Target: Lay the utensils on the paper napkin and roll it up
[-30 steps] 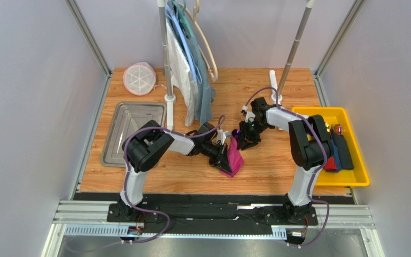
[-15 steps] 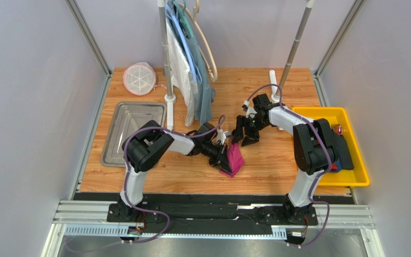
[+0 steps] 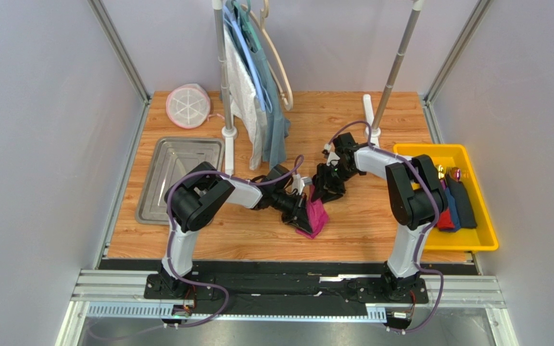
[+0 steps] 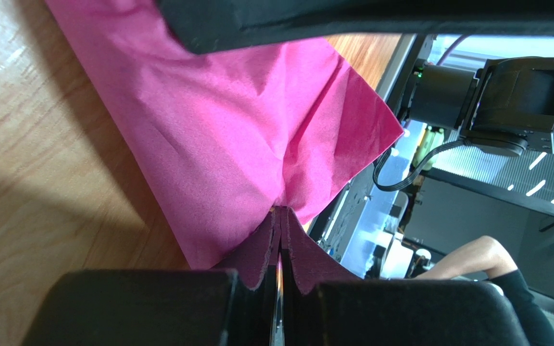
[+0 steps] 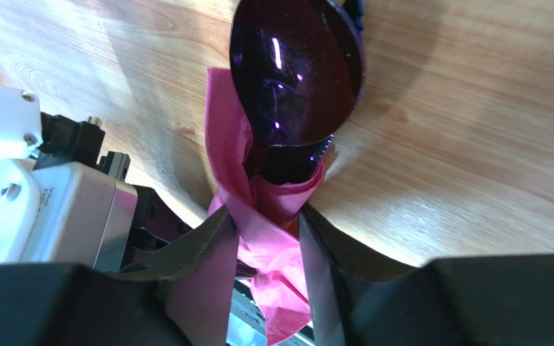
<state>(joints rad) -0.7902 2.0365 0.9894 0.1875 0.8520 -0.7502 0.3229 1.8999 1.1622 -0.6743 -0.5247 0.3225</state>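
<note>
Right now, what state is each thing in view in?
paper napkin, crumpled, wrapped round the utensils.
utensils, spoon bowl poking out of the napkin.
left claw, shut on the napkin's edge.
right claw, closing on the wrapped napkin.
yellow bin, holding bundles.

napkin point(image 4: 244, 137): matt creased paper | spoon point(image 5: 298, 68): glossy smooth metal | table point(image 3: 374, 216): wood grain, slight sheen | tray point(image 3: 158, 189): dull metal

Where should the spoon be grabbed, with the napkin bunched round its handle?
Probably at the neck just below the spoon bowl, over the napkin wrap. The bowl is wide, rounded and glossy, so fingers would slip; the wrapped neck is narrow and padded. Come from the handle end, a finger each side, as the right hand sits.
</note>
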